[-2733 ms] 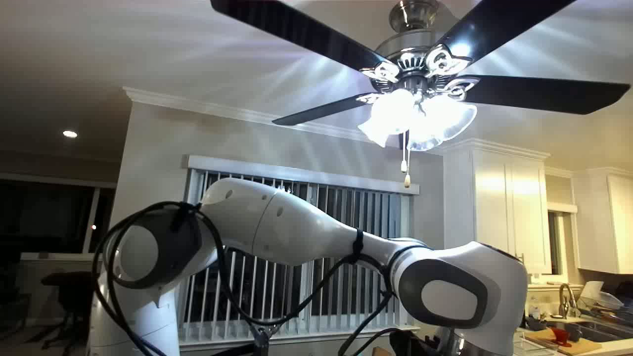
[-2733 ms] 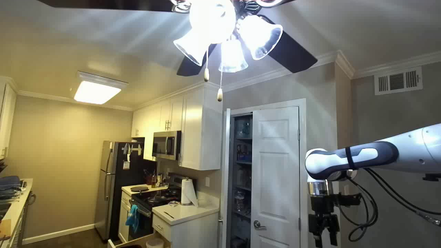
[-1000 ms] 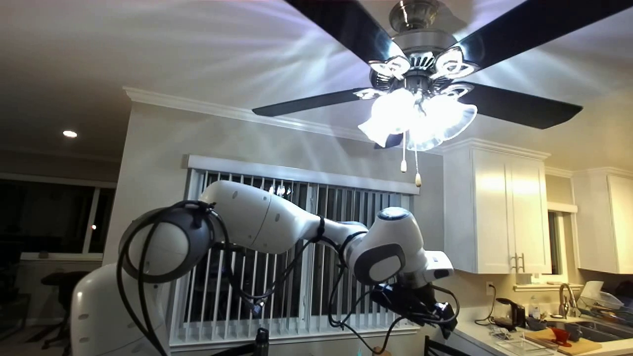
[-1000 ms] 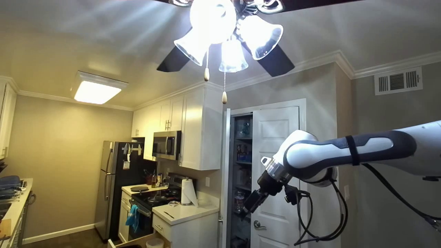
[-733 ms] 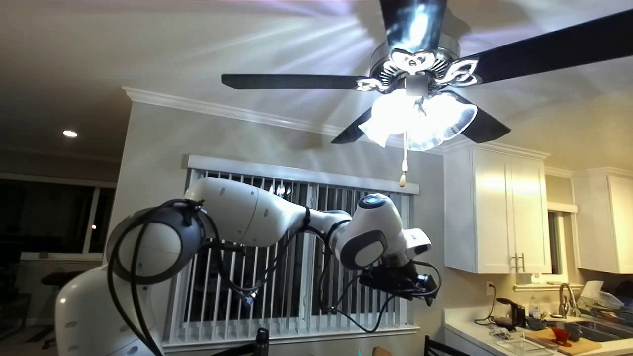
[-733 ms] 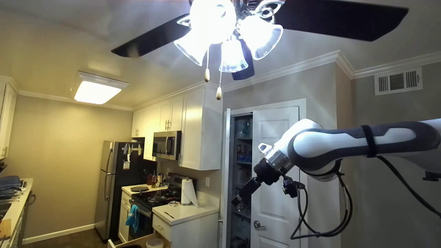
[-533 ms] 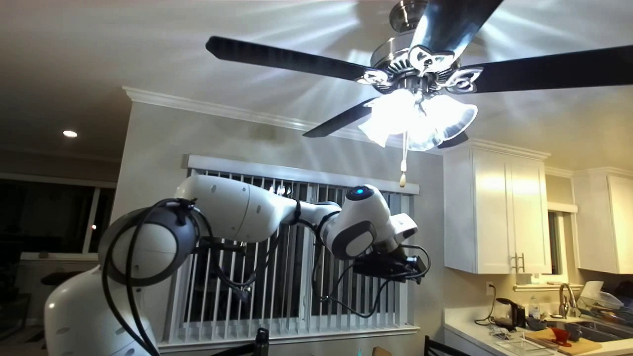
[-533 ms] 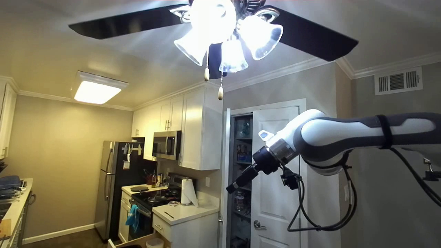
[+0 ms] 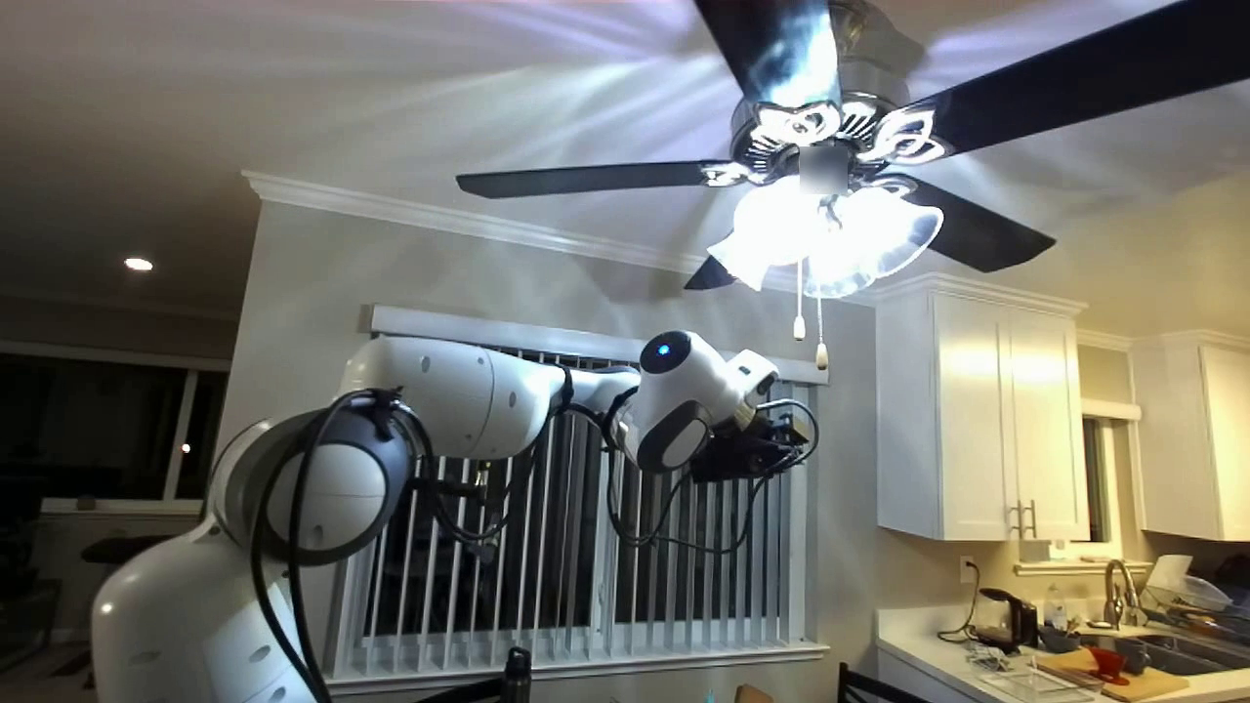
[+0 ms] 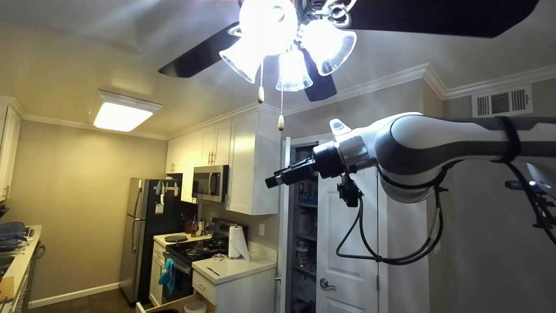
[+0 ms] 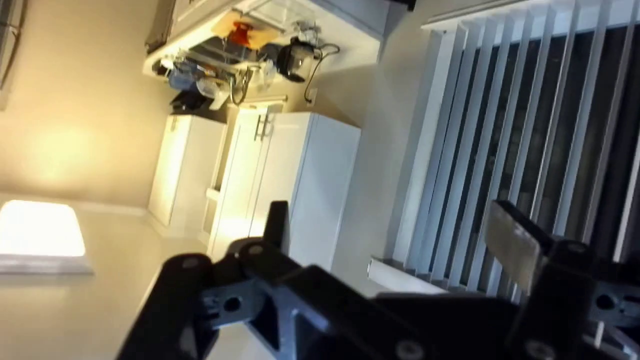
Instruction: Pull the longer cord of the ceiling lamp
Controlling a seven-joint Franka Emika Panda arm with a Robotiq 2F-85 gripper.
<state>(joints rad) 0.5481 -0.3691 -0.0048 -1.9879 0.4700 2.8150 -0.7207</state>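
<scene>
In an exterior view, longer cord [image 10: 281, 114] hangs approx. vertical under the lit ceiling lamp [image 10: 278, 37], top ctr. of frame, pendant [image 10: 281, 123] end pointing down. Half-open closet [image 10: 347, 278], lower right of ctr., has jar-like items [image 10: 302, 251] inside. Arm [image 10: 451, 143] lies roughly horiz. from right edge; fingers [image 10: 297, 173] aim left & slightly down, tips apart from cord. Wrist view: fingers wide apart, nothing betw.

**You're in a home kitchen**

In an exterior view you have a fridge [image 10: 154, 234], a microwave [image 10: 210, 183], a stove [image 10: 184, 260] hung with a blue towel [image 10: 168, 276], and stocked shelves [image 10: 307, 205] behind 2 white doors [image 10: 352, 278], 1 open; white cabinets [image 10: 256, 165] show in both exterior views; you find a sink [image 9: 1196, 659] and faucet [image 9: 1109, 592] in an exterior view
</scene>
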